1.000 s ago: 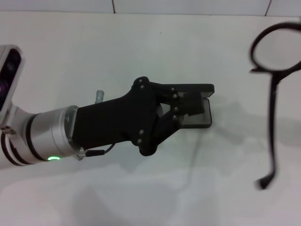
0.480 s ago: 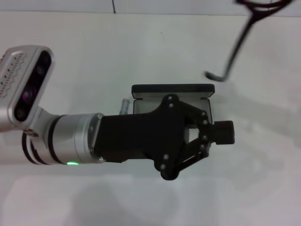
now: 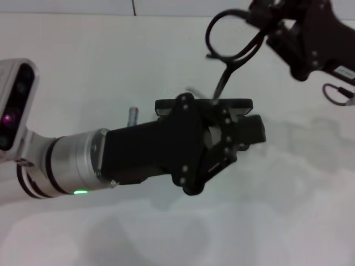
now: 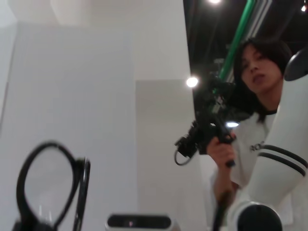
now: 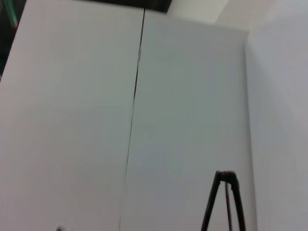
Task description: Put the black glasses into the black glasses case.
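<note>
My right gripper [image 3: 265, 21] reaches in from the far right, shut on the black glasses [image 3: 228, 36]. They hang in the air with one round lens to the left and a thin temple arm pointing down toward the black glasses case [image 3: 203, 103]. Only the case's raised far edge shows. The rest lies under my left gripper [image 3: 254, 129], which stretches across it from the left with its fingers together and nothing seen between them. In the left wrist view, the glasses [image 4: 47, 188] show at the lower left. Their temple arms [image 5: 224, 202] show in the right wrist view.
The white table [image 3: 111, 66] runs to a white wall at the back. A small grey metal stub [image 3: 133, 116] stands just behind my left wrist. A person holding a camera rig [image 4: 250, 82] stands beyond the table.
My right gripper has come into view at the far right and carried the glasses left and lower, to just above the case. My left gripper has shifted farther back, over the case.
</note>
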Motion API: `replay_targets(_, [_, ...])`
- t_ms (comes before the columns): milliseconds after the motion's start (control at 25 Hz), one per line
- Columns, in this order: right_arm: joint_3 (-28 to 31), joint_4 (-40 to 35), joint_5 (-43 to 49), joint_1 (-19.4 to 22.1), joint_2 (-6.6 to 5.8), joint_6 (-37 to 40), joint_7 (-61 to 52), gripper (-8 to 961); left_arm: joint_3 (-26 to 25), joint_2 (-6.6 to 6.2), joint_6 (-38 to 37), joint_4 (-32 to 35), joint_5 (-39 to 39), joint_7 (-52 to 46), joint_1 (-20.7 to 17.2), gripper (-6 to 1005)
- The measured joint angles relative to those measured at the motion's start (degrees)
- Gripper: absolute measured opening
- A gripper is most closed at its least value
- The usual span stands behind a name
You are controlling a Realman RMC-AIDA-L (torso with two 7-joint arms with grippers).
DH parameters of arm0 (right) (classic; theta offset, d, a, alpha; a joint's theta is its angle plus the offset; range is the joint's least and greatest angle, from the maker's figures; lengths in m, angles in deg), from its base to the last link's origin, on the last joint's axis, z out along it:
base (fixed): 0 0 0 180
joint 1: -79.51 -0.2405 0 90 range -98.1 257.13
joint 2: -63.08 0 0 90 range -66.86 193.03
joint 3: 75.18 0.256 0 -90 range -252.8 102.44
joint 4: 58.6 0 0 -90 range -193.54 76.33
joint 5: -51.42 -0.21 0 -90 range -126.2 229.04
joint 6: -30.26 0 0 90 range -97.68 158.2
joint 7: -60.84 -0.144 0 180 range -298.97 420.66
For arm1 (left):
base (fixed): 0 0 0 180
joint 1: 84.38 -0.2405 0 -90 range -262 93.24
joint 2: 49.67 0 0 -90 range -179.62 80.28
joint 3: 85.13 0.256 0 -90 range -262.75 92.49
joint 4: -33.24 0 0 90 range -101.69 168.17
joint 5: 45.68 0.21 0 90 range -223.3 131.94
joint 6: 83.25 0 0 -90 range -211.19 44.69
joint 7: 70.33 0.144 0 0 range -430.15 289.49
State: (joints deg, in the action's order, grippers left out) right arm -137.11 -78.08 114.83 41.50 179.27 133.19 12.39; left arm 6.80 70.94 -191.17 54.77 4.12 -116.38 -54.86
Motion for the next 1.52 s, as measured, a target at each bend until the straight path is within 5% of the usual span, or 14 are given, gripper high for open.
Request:
replay_targets(840, [-12.4,-2.5,0.7,-2.0,0.03,-7.8,0.2,103,-0.5,-0.12,2.9,-2.5,-4.5,-0.5,0.4,47])
replay_targets(1520, [-16.0,-4.5,0.7,-2.1,0.0,-8.9,0.1,103,-0.1,-0.19,3.5,-4.3,-5.9,-0.5,0.4,47])
